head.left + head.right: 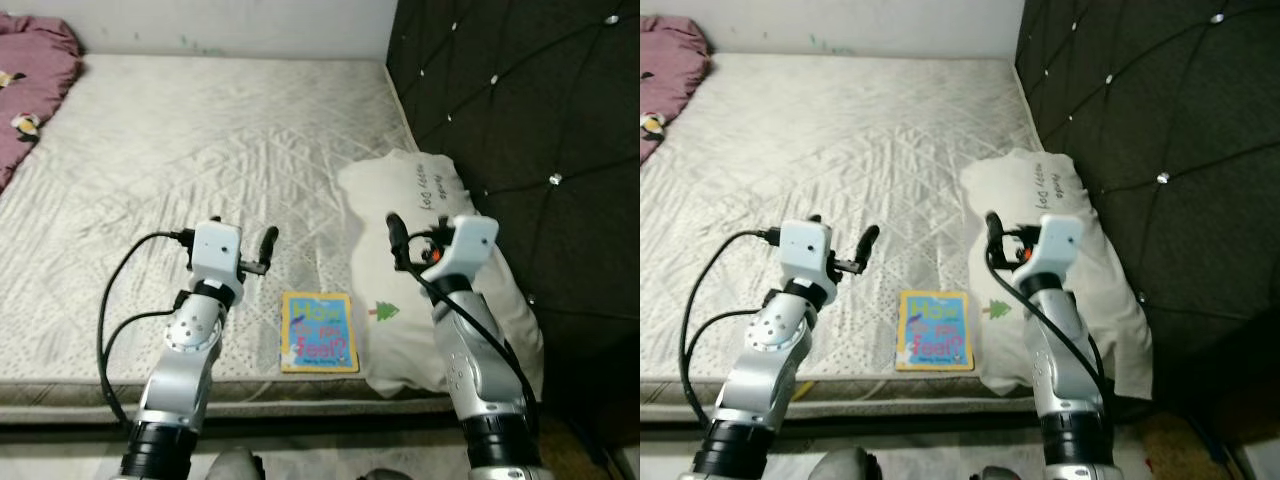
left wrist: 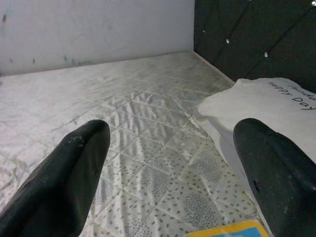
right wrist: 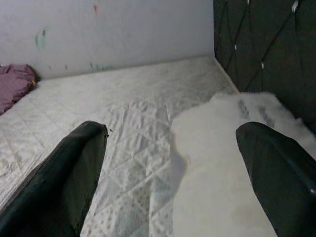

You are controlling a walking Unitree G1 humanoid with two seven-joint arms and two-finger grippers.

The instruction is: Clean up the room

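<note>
A blue picture book (image 1: 318, 332) with a yellow border lies flat near the front edge of the quilted grey mattress (image 1: 200, 130). A white pillow (image 1: 425, 190) with handwriting rests on the mattress to the book's right, against the headboard. My left gripper (image 1: 243, 232) hovers open over the mattress, just behind and left of the book. In the left wrist view the book's corner (image 2: 227, 231) peeks in between its fingers (image 2: 74, 168). Above the pillow's near half, my right gripper (image 1: 425, 232) is open and holds nothing. The right wrist view has the pillow (image 3: 222, 163) under it.
A dark tufted headboard (image 1: 530, 100) stands along the right side of the bed. A crumpled purple blanket (image 1: 30, 80) lies at the far left corner. A pale wall (image 1: 230, 25) runs behind the bed. The mattress front edge (image 1: 280, 385) is just below my arms.
</note>
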